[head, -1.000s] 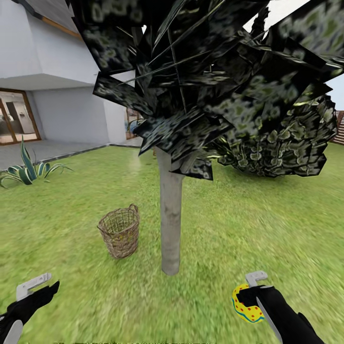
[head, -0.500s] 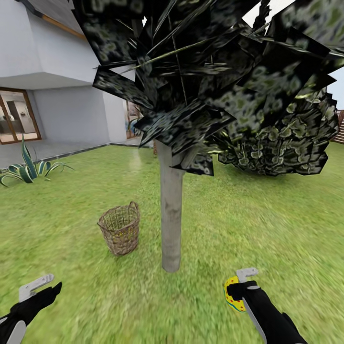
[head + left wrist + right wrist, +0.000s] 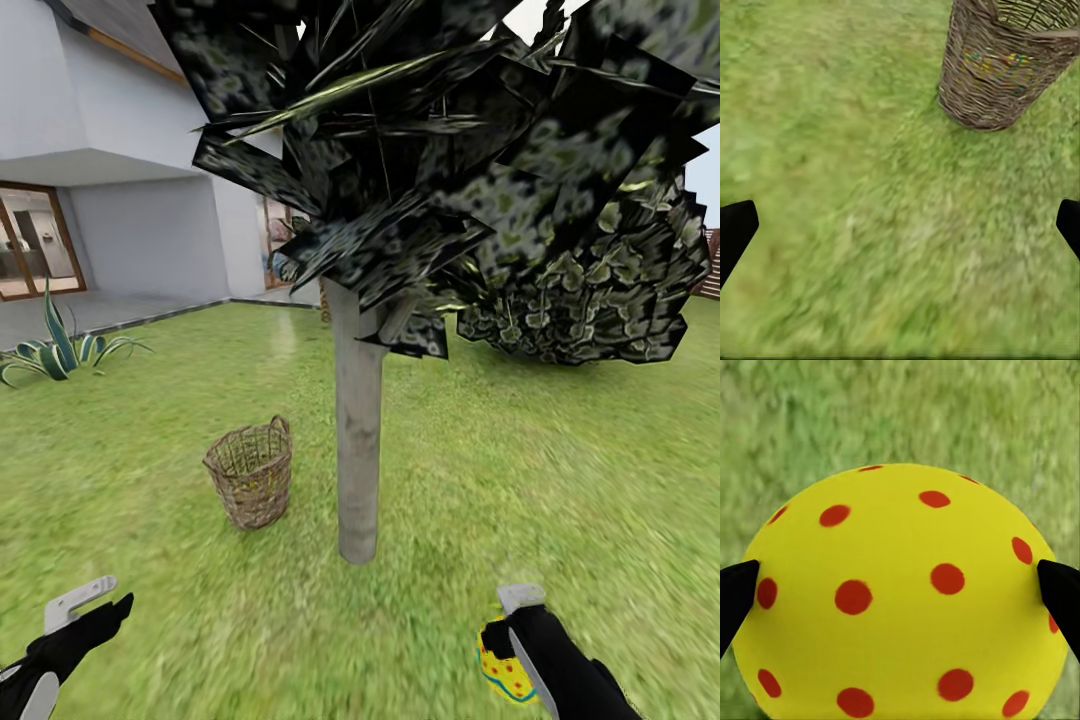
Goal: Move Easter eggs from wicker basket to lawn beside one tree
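My right gripper (image 3: 512, 632) is shut on a yellow Easter egg (image 3: 500, 674) with red dots, low over the lawn (image 3: 560, 500) to the right of the tree (image 3: 358, 460). In the right wrist view the egg (image 3: 907, 600) sits between the two black fingertips, with grass behind it. The wicker basket (image 3: 250, 476) stands on the grass just left of the pale trunk. Yellow and blue patches show through the weave of the basket (image 3: 1009, 67); I cannot tell how many eggs lie inside. My left gripper (image 3: 92, 606) hangs open and empty at the near left, its fingers wide apart (image 3: 900, 229) over grass short of the basket.
The tree's dark leaf cards (image 3: 450, 150) hang above the trunk. A white house (image 3: 110, 180) with grey paving (image 3: 100, 312) stands at the back left, with a spiky agave plant (image 3: 55, 355) at the lawn's edge. A brown fence (image 3: 710, 265) shows at the far right.
My right gripper has come down and a little nearer with the egg in it. The left arm has hardly moved. The view has shifted slightly.
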Tool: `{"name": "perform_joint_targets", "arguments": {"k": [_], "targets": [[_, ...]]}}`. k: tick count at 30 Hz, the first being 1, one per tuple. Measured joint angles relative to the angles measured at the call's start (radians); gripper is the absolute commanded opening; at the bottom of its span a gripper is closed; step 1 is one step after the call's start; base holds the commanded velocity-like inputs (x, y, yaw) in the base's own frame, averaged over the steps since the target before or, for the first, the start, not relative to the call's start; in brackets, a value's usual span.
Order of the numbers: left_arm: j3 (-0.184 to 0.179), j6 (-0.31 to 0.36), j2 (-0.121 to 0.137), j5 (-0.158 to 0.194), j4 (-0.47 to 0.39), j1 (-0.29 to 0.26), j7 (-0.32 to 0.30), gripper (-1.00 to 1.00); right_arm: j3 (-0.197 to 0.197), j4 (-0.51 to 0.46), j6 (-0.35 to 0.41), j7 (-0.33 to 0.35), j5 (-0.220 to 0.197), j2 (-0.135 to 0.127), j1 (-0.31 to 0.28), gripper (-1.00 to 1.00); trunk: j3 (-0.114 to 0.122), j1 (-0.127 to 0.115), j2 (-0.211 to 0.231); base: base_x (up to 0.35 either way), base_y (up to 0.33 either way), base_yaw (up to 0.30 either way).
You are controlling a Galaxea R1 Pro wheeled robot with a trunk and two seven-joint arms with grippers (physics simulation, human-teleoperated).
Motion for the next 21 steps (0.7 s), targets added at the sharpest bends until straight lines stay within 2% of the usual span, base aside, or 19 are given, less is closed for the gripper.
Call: {"name": "perform_joint_targets", "arguments": {"k": [1,2,3,5,9,13,17,21], "targets": [[0.000,0.000,0.000,0.000,0.000,0.000,-0.001,1.00,-0.001,0.010,0.007,-0.001,0.001,-0.002,0.000,-1.00,-0.003,0.004,-0.007,0.000,0.000,0.000],[0.001,0.001,-0.001,0.000,0.001,0.000,-0.001,1.00,0.002,0.014,0.097,-0.002,0.001,-0.004,0.000,-1.00,-0.006,0.008,-0.014,0.000,0.000,0.000],[0.001,0.001,-0.001,0.001,0.001,0.000,-0.002,1.00,0.005,0.008,0.155,-0.002,0.001,-0.003,0.000,-1.00,-0.009,0.011,-0.021,0.000,0.000,0.000],[0.001,0.001,-0.002,0.001,0.000,0.000,-0.003,1.00,0.008,0.010,0.214,-0.001,0.000,0.002,0.000,-1.00,-0.016,0.019,-0.035,0.000,0.000,0.000],[0.001,0.002,-0.004,0.001,0.001,0.000,-0.003,1.00,0.005,0.026,0.226,0.002,-0.001,-0.003,0.001,-1.00,-0.028,0.034,-0.063,0.000,0.000,0.000],[0.002,0.002,-0.015,0.000,-0.001,0.000,-0.003,1.00,0.003,0.023,0.224,0.001,-0.001,-0.004,0.000,-1.00,-0.041,0.050,-0.091,0.000,0.000,0.000],[0.004,-0.001,-0.017,0.000,-0.001,0.000,-0.004,1.00,-0.001,0.021,0.206,0.001,-0.002,-0.003,0.001,-1.00,-0.053,0.065,-0.119,0.014,0.000,0.000],[0.004,-0.004,-0.018,0.000,-0.001,0.000,-0.004,1.00,-0.001,0.019,0.204,0.001,-0.002,0.000,0.000,-1.00,-0.066,0.080,-0.147,0.263,-0.020,0.000]]}}
